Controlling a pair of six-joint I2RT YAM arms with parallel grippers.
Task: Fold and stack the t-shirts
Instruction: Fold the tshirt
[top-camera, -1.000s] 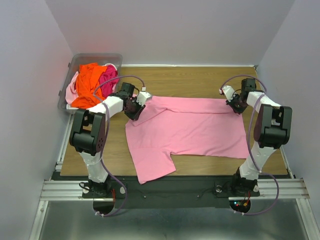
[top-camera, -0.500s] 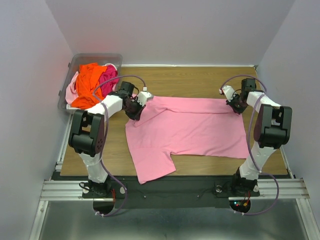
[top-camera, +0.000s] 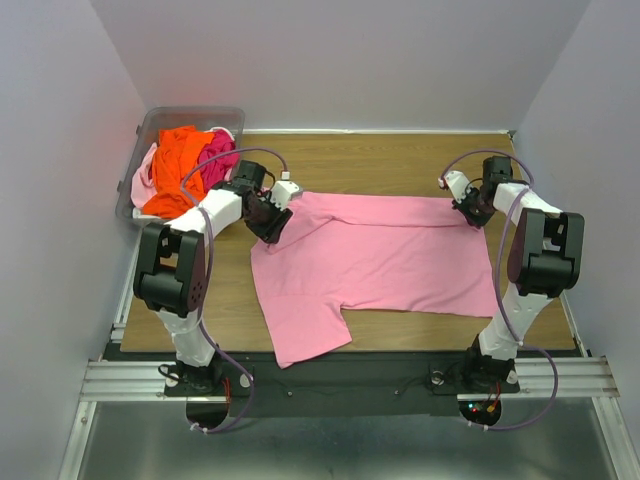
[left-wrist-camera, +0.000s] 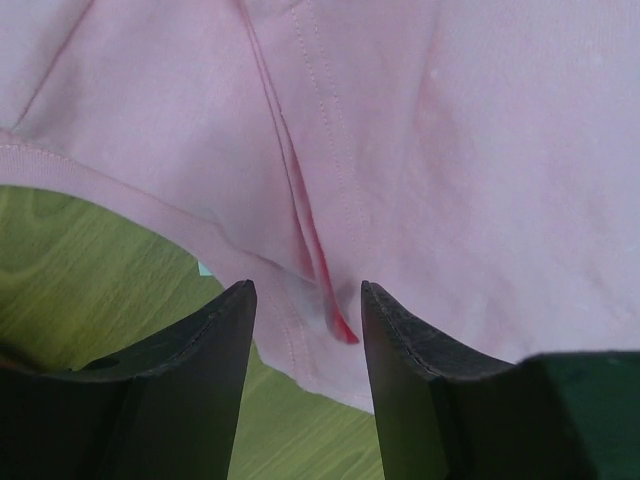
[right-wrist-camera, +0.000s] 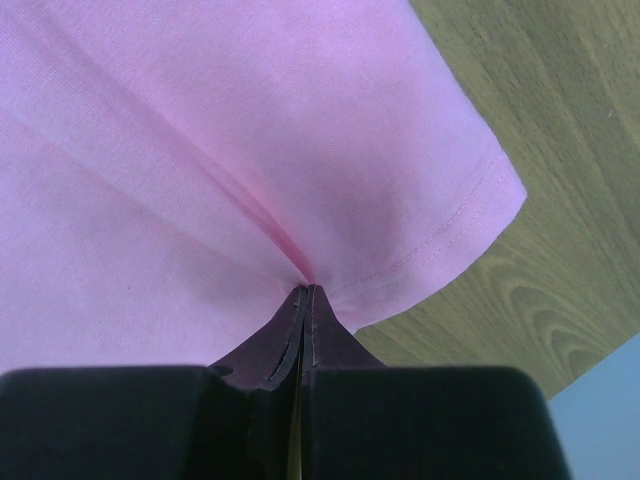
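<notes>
My right gripper (right-wrist-camera: 305, 293) clamps the pink t-shirt (top-camera: 390, 255) at its hem as anchor (for tension); my left gripper (left-wrist-camera: 305, 290) gapes astride a fold.

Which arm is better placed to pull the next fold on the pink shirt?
Right. The right gripper is shut on a hemmed corner of the shirt, with the fabric puckered at its tips. The left gripper stands open over a crease, gripping nothing.

The t-shirt (top-camera: 380, 255) is soft matt pink cloth, the table (top-camera: 400, 160) grained wood, the bin (top-camera: 190, 112) seemingly clear plastic.
</notes>
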